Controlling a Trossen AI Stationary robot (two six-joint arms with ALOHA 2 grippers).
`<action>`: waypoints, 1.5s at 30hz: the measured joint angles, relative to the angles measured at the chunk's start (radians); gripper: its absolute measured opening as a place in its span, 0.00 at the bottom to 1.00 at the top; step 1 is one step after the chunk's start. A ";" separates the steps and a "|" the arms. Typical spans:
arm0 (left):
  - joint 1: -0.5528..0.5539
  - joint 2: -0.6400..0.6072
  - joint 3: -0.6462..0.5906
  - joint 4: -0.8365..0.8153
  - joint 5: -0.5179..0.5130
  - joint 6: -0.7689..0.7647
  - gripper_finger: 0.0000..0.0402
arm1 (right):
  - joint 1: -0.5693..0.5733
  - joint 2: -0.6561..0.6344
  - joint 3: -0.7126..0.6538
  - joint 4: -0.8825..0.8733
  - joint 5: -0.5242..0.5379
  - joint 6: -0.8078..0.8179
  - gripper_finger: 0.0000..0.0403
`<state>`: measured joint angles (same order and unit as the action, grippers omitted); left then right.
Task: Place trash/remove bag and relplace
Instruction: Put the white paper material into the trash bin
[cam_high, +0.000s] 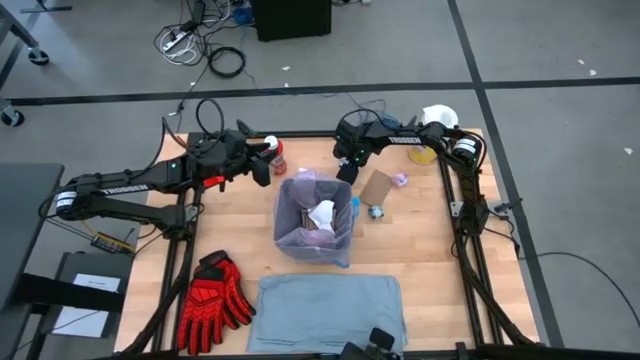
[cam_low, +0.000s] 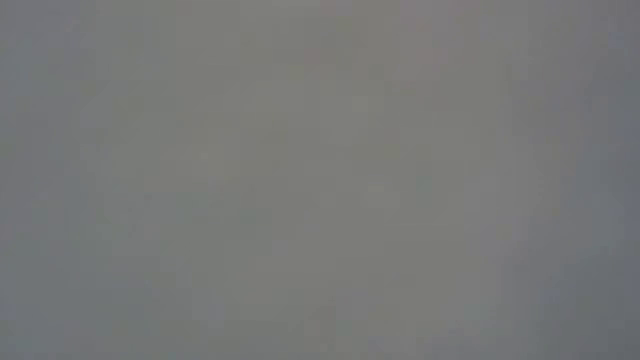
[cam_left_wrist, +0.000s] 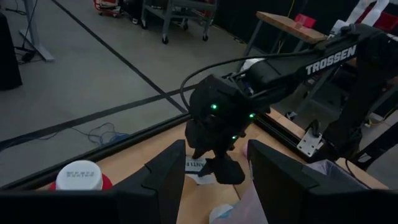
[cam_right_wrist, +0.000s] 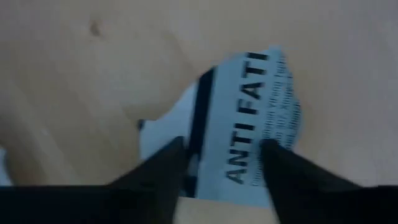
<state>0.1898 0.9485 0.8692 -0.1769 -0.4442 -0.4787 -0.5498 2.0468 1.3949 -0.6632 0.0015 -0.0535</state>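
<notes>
A bin lined with the thin pink-lavender bag (cam_high: 296, 205) stands mid-table, with crumpled white paper (cam_high: 322, 213) inside it. My right gripper (cam_right_wrist: 224, 165) points down just beyond the bin's far rim. It is open, and its fingers straddle a white printed paper (cam_right_wrist: 249, 118) lying flat on the wood. My left gripper (cam_left_wrist: 214, 186) hovers open and level near the bin's far left corner, with nothing between its fingers. The white-capped little bottle (cam_high: 276, 156) stands on the table beside its fingers. A brown cardboard piece (cam_high: 377, 187) and small pink (cam_high: 400, 180) and blue (cam_high: 375, 211) scraps lie to the right of the bin. My right gripper comes at the printed paper (cam_right_wrist: 233, 155) from above, one finger (cam_right_wrist: 165, 168) at each side of it. The paper lies flat on the table. Whether the fingertips touch it I cannot tell.
A folded grey-blue liner (cam_high: 330, 310) lies at the near edge, with red gloves (cam_high: 213, 300) to its left. A yellow tub with a white lid (cam_high: 435, 125) sits at the far right corner. The low view shows only flat grey.
</notes>
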 joint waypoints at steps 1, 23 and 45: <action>0.000 0.000 0.000 0.000 0.000 -0.001 0.46 | 0.003 0.000 0.000 -0.011 0.002 -0.001 0.35; 0.000 0.000 0.000 0.000 0.012 -0.007 0.46 | 0.023 -0.203 -0.005 0.039 0.088 -0.049 0.10; -0.002 0.000 0.000 0.001 0.039 -0.011 0.46 | -0.055 -0.066 -0.004 0.017 0.083 -0.213 0.72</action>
<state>0.1879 0.9485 0.8696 -0.1756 -0.4053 -0.4896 -0.6045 1.9804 1.3911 -0.6465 0.0841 -0.2668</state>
